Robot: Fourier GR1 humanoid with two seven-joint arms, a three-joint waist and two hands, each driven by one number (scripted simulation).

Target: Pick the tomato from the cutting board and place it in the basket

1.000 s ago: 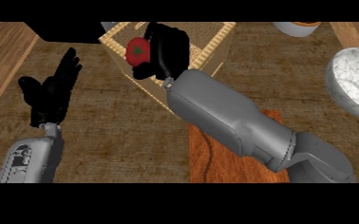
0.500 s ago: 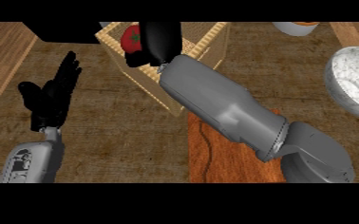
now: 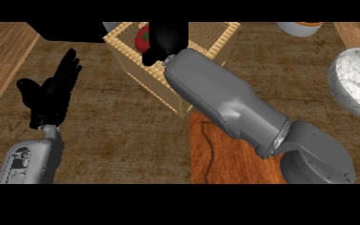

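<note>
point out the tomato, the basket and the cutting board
tomato [image 3: 143,38], head view, on its red side left of the right hand
basket [image 3: 226,37], head view, on its right rim
cutting board [image 3: 226,159], head view, on bare wood

Only a red sliver of the tomato [image 3: 143,38] shows at the left of the right hand [image 3: 167,40], which covers the rest of it; whether the fruit touches the basket's floor cannot be told. The hand's fingers run up out of sight at the view's top. The basket [image 3: 151,83] is cut off along its far side, and the grey forearm hides its near right corner. That forearm also covers much of the cutting board [image 3: 225,159], whose near end is cut off below. A grey bowl [image 3: 346,83] is clipped by the right edge, and a small vessel [image 3: 301,28] by the top.
</note>
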